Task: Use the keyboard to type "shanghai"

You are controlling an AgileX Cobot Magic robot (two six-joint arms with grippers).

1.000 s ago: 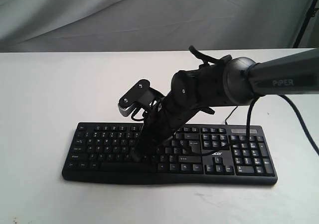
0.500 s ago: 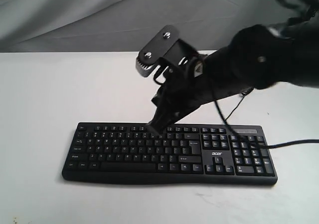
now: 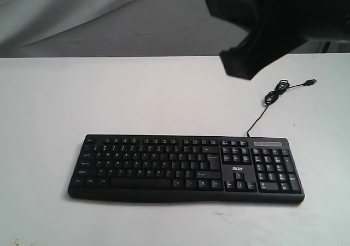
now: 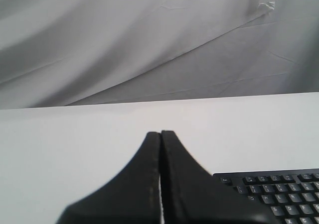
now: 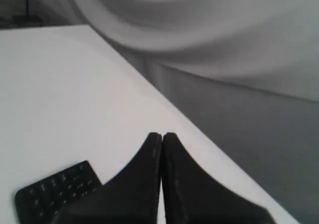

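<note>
Right hand point(image 5: 161, 135) risen clear off keyboard point(image 3: 164, 167); fingers point(image 5: 143, 176) pressed together.

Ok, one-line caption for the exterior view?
Wide black keyboard with white legends on a white table, thin black cable trailing away; a blurred dark robot arm hangs above, touching no keys.

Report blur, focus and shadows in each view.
Exterior view: the keyboard is sharp, with a soft shadow under its front edge; the arm at top right is a blurred dark mass. Left wrist view: the left gripper is crisp, evenly lit. Right wrist view: the right gripper looks soft.
</note>
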